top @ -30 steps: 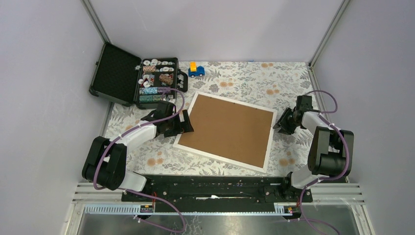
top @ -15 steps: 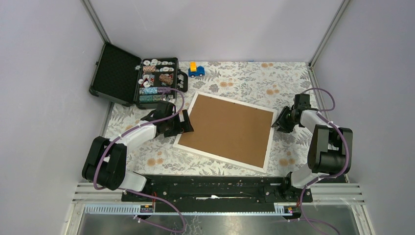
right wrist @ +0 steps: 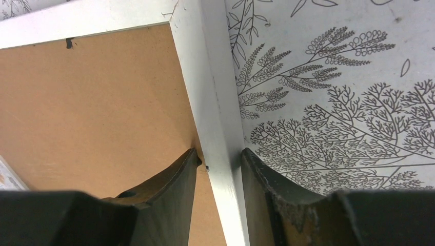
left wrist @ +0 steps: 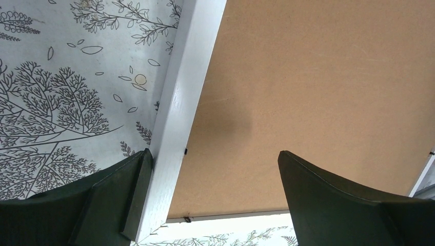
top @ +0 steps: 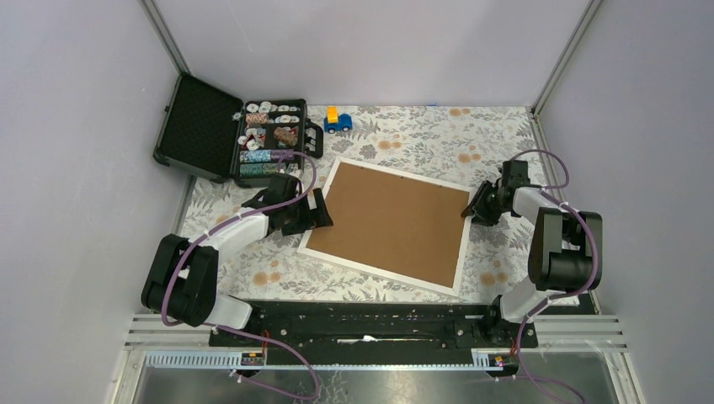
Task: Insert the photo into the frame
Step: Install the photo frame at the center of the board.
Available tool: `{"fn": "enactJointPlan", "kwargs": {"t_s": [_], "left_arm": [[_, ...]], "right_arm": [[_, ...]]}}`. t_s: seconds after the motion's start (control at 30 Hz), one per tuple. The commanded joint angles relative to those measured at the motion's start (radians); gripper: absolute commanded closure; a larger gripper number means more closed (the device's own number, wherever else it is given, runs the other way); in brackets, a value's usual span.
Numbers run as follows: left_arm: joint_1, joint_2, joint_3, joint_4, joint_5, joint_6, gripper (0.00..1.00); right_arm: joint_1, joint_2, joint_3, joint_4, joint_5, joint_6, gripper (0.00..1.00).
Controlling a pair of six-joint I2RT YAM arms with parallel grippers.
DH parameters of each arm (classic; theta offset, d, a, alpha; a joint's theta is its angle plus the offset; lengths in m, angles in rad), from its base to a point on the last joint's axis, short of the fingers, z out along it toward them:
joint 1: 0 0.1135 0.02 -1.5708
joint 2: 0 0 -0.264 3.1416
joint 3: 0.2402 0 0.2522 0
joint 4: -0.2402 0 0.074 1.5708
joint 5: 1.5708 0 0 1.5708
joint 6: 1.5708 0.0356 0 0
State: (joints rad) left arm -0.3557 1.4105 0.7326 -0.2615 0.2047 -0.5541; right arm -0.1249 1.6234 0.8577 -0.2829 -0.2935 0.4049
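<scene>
The white picture frame (top: 389,225) is shown lying face down, skewed, at the middle of the floral-patterned counter (top: 421,135), with its brown backing board (left wrist: 318,87) uppermost. The photo is seen in no view; whether it lies beneath the backing cannot be told. The right gripper (right wrist: 219,154) is set at the frame's far right corner, its fingers (right wrist: 174,179) partly closed and pinched on either side of the white moulding (right wrist: 215,118). The left gripper (left wrist: 213,159) is held fully spread across the opposite moulding, one finger against the outer edge and the other above the backing, with nothing grasped. An open black case of sorted small items (top: 253,139) and a blue toy car (top: 338,120) are seen at the far side, well apart from the frame. The step in hand is judged to be the securing of the frame at both sides. Closure of the left fingers on the moulding would next be required, followed by an evenly matched lift or turn so that the frame is not twisted.
</scene>
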Motion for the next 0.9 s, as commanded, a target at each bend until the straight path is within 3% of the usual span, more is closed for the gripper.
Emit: {"fn": "enactJointPlan", "kwargs": {"t_s": [0.0,0.13,0.3,0.43,0.87], "left_arm": [[-0.005,0.014,0.009,0.087,0.091,-0.018,0.01],[-0.004,0.008,0.009,0.077,0.080,-0.014,0.01],[-0.002,-0.011,-0.001,0.075,0.065,-0.013,0.01],[-0.001,-0.010,-0.002,0.077,0.070,-0.015,0.01],[0.000,0.007,0.010,0.088,0.105,-0.013,0.01]], "right_arm": [[0.039,0.055,-0.043,0.005,-0.058,0.021,0.56],[0.038,0.010,-0.007,-0.041,-0.029,0.011,0.55],[0.035,-0.122,0.092,-0.193,0.179,0.019,0.47],[0.033,-0.128,0.127,-0.260,0.265,-0.017,0.50],[0.059,0.018,0.168,-0.266,0.198,-0.068,0.58]]}}
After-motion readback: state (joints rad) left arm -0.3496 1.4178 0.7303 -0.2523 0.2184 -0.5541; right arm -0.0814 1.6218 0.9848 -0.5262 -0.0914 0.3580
